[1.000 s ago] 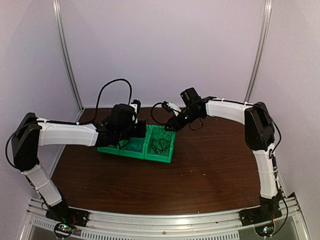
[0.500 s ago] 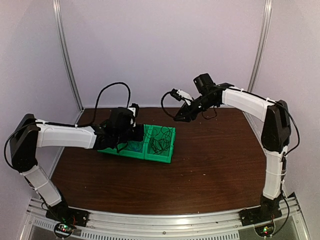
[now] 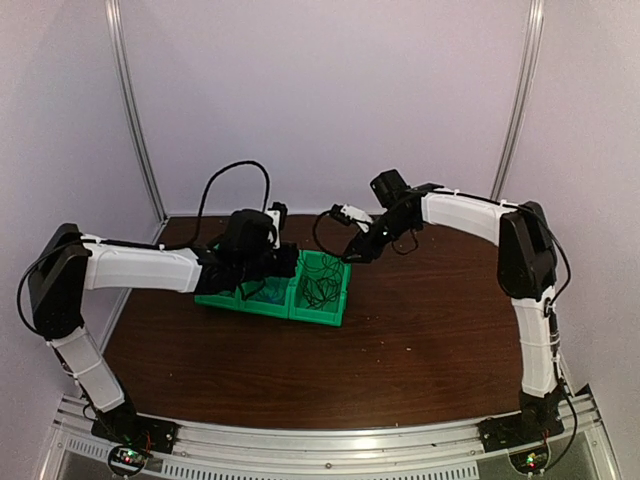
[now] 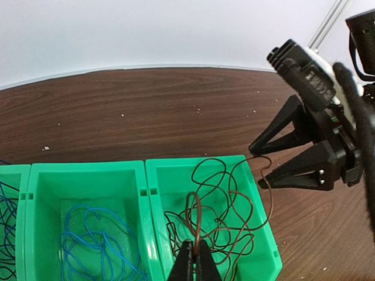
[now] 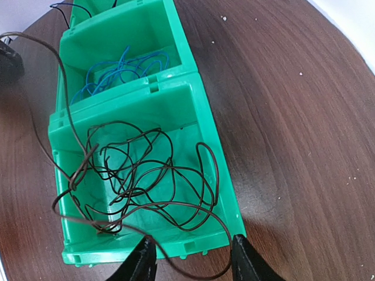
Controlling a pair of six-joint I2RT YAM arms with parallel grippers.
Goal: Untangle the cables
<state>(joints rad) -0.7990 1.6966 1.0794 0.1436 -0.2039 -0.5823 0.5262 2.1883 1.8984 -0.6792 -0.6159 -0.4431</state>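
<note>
A tangle of thin black cables (image 4: 234, 216) lies in the right compartment of a green bin (image 4: 199, 163). It also shows in the top view (image 3: 322, 290) and the right wrist view (image 5: 135, 175). A blue cable (image 4: 94, 234) lies in the middle compartment, also seen from the right wrist (image 5: 123, 67). My left gripper (image 4: 196, 263) is shut on a raised loop of black cable over the bin (image 3: 320, 318). My right gripper (image 5: 193, 263) is open at the bin's far right corner, with a black cable loop lying loose between its fingers. It also shows in the left wrist view (image 4: 256, 164).
A third compartment at the bin's left end (image 4: 9, 222) holds more blue and black wire. The bin sits on a brown table (image 3: 420, 330) with purple walls behind. The thick arm hoses (image 3: 235, 175) arch above the bin.
My right arm lifted up and away from the bin, then came back down to its far right corner. My left gripper shifted slightly right, still holding the black loop.
</note>
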